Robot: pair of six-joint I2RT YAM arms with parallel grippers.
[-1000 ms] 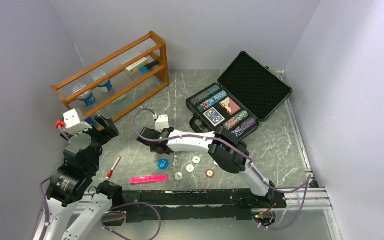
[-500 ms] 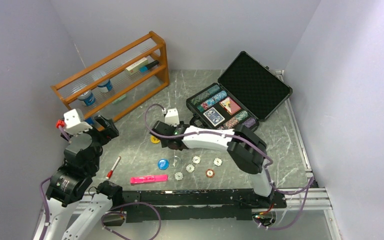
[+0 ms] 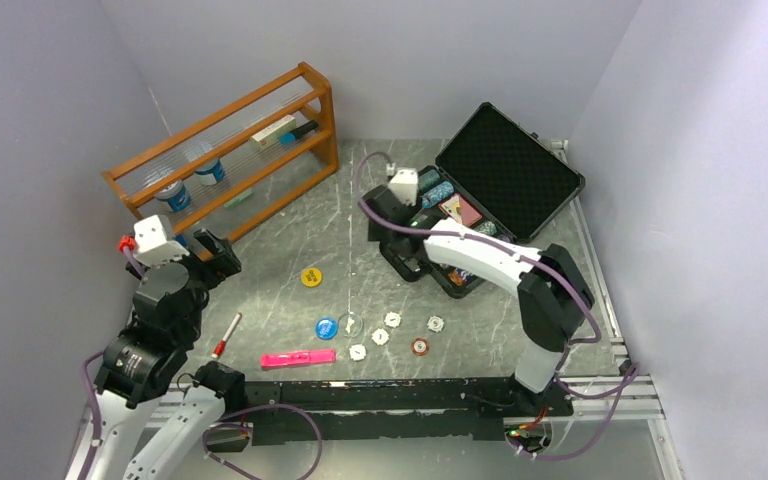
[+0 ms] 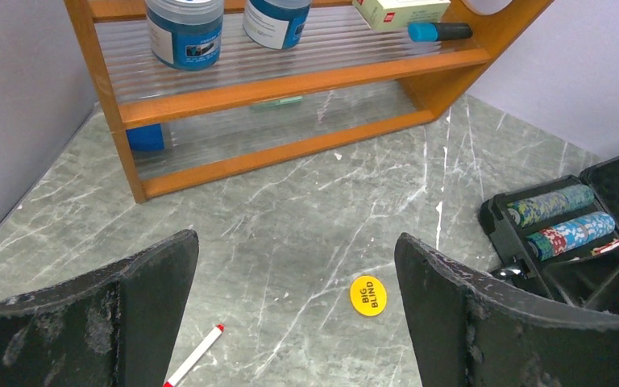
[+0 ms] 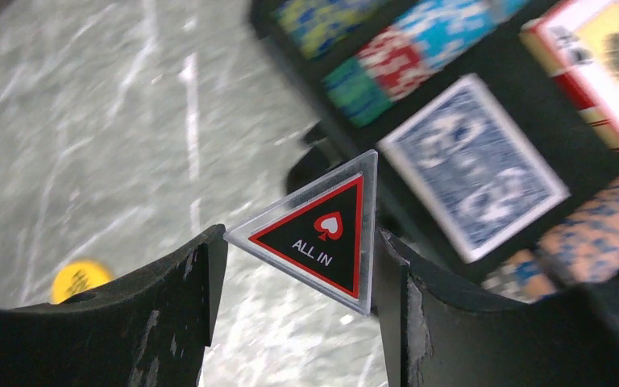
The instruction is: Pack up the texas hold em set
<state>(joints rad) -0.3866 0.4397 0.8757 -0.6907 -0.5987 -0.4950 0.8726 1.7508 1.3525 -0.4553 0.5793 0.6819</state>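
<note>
The black case [image 3: 510,170] lies open at the back right, with chip stacks [image 3: 438,192] and card decks [image 5: 471,165] in its foam tray. My right gripper [image 3: 400,222] hovers over the case's front left corner, shut on a clear triangular "ALL IN" marker [image 5: 322,230] pinched between both fingers. On the table lie a yellow "BIG BLIND" button [image 3: 310,277] [image 4: 368,295], a blue button [image 3: 327,326], small white discs [image 3: 392,320] and an orange chip [image 3: 419,346]. My left gripper [image 3: 215,255] [image 4: 296,242] stands open and empty at the left.
A wooden rack [image 3: 230,150] with blue jars [image 4: 184,32] stands at the back left. A pink marker [image 3: 298,357] and a red-tipped pen [image 3: 227,335] lie near the front edge. Walls close in on both sides.
My right arm has swung from the middle of the table back and right to the case, carrying the triangular marker; the yellow button now shows. The left arm has not moved.
</note>
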